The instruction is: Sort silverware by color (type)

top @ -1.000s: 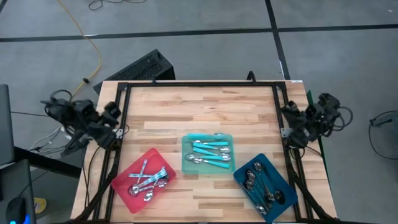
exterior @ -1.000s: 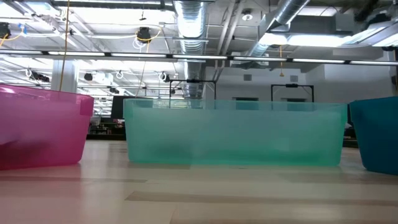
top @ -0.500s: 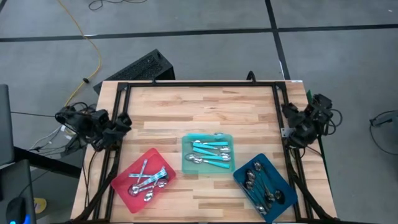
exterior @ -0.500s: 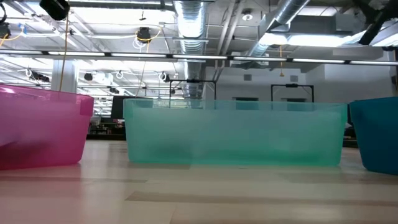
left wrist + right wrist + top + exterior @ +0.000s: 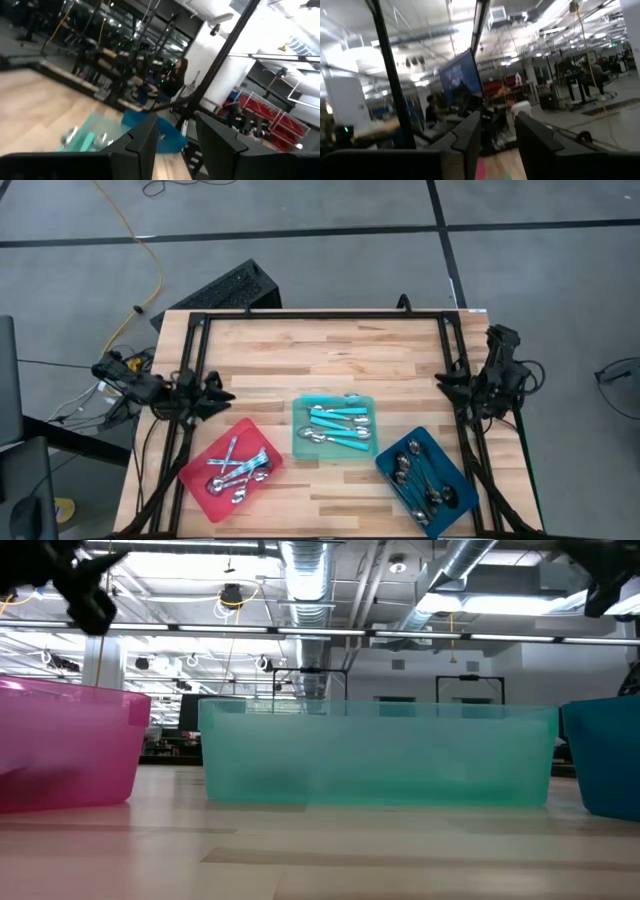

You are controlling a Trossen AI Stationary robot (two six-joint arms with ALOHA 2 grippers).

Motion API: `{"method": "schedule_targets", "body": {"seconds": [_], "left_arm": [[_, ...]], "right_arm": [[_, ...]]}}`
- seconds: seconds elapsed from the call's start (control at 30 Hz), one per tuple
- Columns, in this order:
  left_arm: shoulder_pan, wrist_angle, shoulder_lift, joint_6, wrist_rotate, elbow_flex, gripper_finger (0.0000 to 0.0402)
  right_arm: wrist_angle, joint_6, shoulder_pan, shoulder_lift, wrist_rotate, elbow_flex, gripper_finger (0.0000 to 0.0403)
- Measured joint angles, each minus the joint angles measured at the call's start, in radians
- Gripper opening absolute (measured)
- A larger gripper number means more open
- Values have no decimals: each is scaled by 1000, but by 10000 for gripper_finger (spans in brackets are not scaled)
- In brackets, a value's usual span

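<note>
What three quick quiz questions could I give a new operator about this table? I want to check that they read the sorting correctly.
1. True or false: the teal tray in the middle holds the turquoise-handled spoons.
2. Which tray holds the dark spoons? A red, B teal, C blue.
3. Fill in: the left gripper and right gripper both hold ____.

Key:
1. True.
2. C, the blue tray; the red tray holds the blue-and-white-handled utensils.
3. Nothing; both have open fingers at the table's side edges.
</note>
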Motion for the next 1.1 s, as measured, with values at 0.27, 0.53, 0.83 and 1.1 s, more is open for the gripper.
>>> {"method": "schedule_targets", "body": {"seconds": [0.27,0.53,0.83,1.1], "left_arm": [[3,81,3,-86,16,-129,123],[3,22,3,-45,12,-130,123],[3,26,3,45,12,-130,123],[3,26,3,46,-15,-132,123]], "right_arm": [[-395,278,-59,0,0,0,143],[-884,700,-166,0,-8,-1,143],[-891,701,-235,17,-11,-2,143],[-889,687,-238,17,-12,-2,143]]}}
